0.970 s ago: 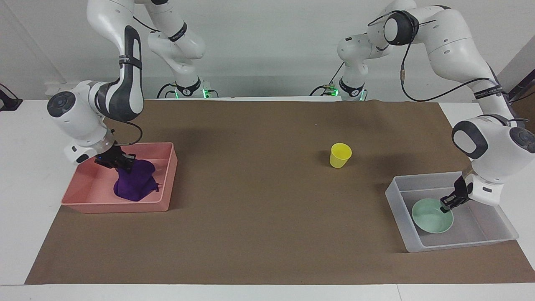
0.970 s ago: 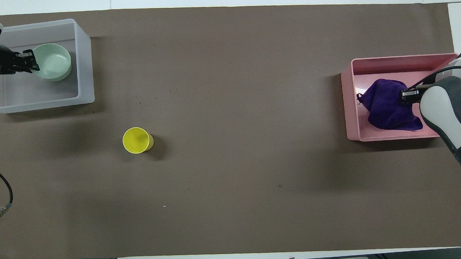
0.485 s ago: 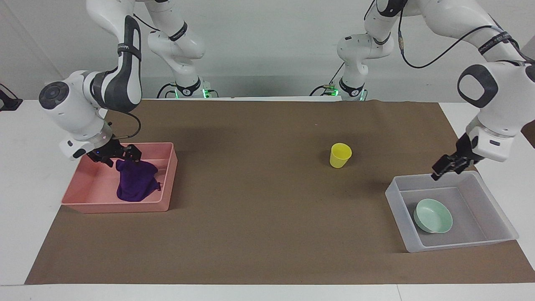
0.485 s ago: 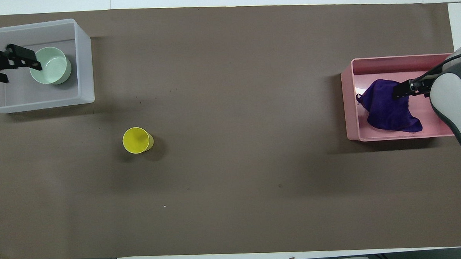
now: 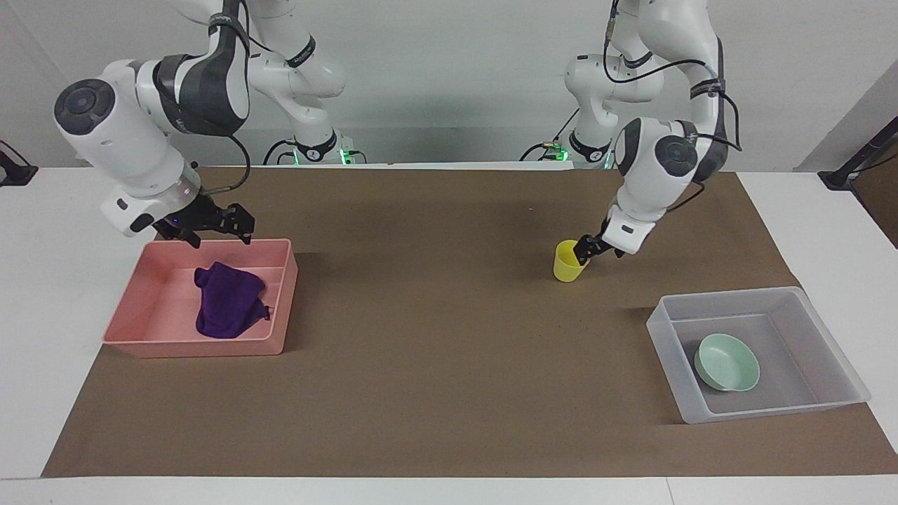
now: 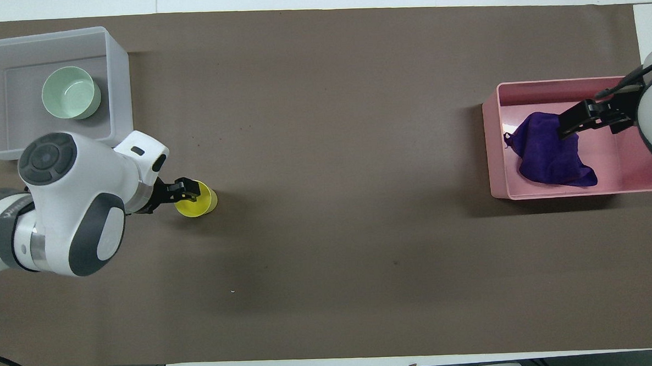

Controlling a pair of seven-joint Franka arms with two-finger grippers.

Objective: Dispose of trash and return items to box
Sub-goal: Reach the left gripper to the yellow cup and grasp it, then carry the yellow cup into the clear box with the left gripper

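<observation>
- A counter (image 5: 449, 393) covered in brown paper, two white robot arms at one edge.
- Left hand (image 5: 584, 254) is at the upright yellow cup's (image 5: 568, 263) rim; whether it grips cannot be told.
- Right hand (image 5: 210, 226) hangs released, fingers spread, over the pink tray (image 5: 277, 308).
- Purple rag (image 5: 228, 305) lies in that tray.
- Green bowl (image 5: 727, 362) sits in the clear box (image 5: 673, 393) at the left arm's end.
</observation>
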